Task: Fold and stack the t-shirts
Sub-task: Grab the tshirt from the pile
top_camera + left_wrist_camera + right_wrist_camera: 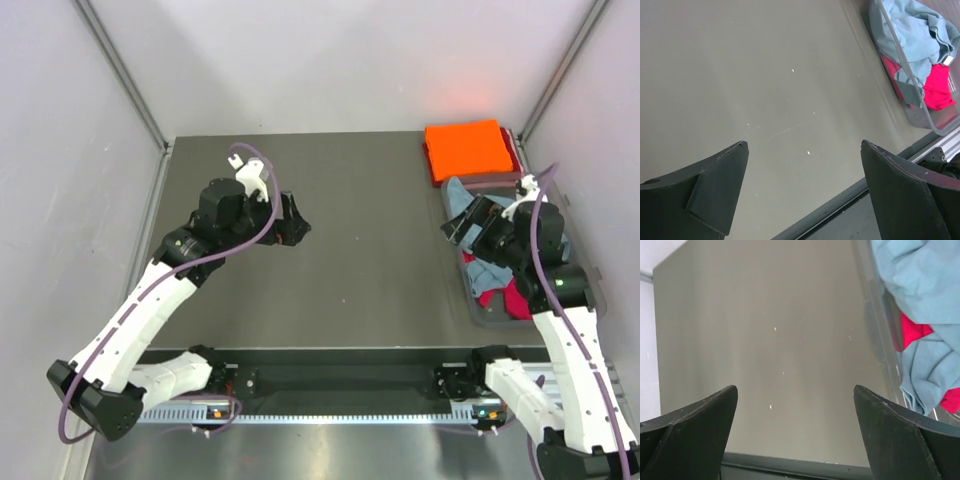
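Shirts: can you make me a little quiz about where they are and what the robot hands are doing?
1. True or false: the orange shirt lies folded outside the tub.
2. Which are in the tub? A: blue shirt and red shirt. B: orange and red. C: only orange.
3. Fill in: the left hand and right hand are both ____.
Key: 1 true; 2 A; 3 open.
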Action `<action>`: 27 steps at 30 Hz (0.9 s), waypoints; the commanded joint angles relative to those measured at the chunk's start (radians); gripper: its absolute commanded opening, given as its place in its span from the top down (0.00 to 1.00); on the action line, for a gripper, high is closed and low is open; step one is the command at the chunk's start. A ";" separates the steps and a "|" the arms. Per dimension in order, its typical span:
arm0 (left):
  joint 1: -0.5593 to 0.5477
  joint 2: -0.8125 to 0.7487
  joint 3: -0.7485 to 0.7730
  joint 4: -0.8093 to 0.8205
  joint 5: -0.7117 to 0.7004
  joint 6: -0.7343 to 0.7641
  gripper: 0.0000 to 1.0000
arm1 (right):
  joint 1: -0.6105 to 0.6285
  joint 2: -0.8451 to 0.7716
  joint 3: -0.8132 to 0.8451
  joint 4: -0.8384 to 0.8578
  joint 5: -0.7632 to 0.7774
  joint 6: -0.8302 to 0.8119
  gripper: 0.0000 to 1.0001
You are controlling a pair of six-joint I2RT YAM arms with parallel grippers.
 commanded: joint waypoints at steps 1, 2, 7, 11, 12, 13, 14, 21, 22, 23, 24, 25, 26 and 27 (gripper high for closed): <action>0.002 -0.031 -0.007 0.029 -0.025 0.029 0.01 | 0.003 -0.044 0.014 0.041 0.085 0.032 0.00; 0.002 -0.031 -0.006 0.023 -0.029 0.034 0.01 | 0.003 -0.044 0.023 0.037 0.100 0.040 0.00; 0.002 -0.057 -0.047 -0.008 -0.094 0.069 0.02 | 0.003 0.032 0.080 0.033 0.201 0.063 0.00; 0.002 -0.074 -0.090 -0.028 -0.111 0.089 0.02 | -0.053 0.190 0.160 -0.022 0.364 0.039 0.00; 0.002 -0.078 -0.098 -0.028 -0.106 0.088 0.03 | -0.069 0.241 0.177 -0.035 0.426 0.042 0.00; 0.002 -0.085 -0.109 -0.017 -0.097 0.089 0.03 | -0.084 0.263 0.178 -0.035 0.454 0.045 0.00; 0.002 -0.089 -0.131 -0.006 -0.088 0.091 0.03 | -0.107 0.279 0.179 -0.032 0.470 0.048 0.00; 0.002 -0.069 -0.199 0.064 0.000 0.105 0.08 | -0.317 0.448 0.085 0.129 0.393 0.078 0.16; 0.003 -0.063 -0.205 0.069 0.007 0.103 0.09 | -0.336 0.473 0.080 0.136 0.372 0.084 0.17; 0.002 -0.059 -0.222 0.082 0.013 0.105 0.10 | -0.365 0.496 0.076 0.154 0.340 0.089 0.19; 0.002 -0.051 -0.231 0.089 0.023 0.106 0.10 | -0.374 0.529 0.059 0.172 0.336 0.094 0.20; 0.002 -0.048 -0.247 0.093 0.026 0.108 0.11 | -0.385 0.542 0.048 0.192 0.339 0.095 0.20; 0.002 -0.045 -0.254 0.098 0.026 0.109 0.11 | -0.394 0.553 0.041 0.227 0.348 0.098 0.21; 0.002 -0.043 -0.260 0.103 0.024 0.112 0.11 | -0.403 0.572 0.022 0.246 0.347 0.104 0.21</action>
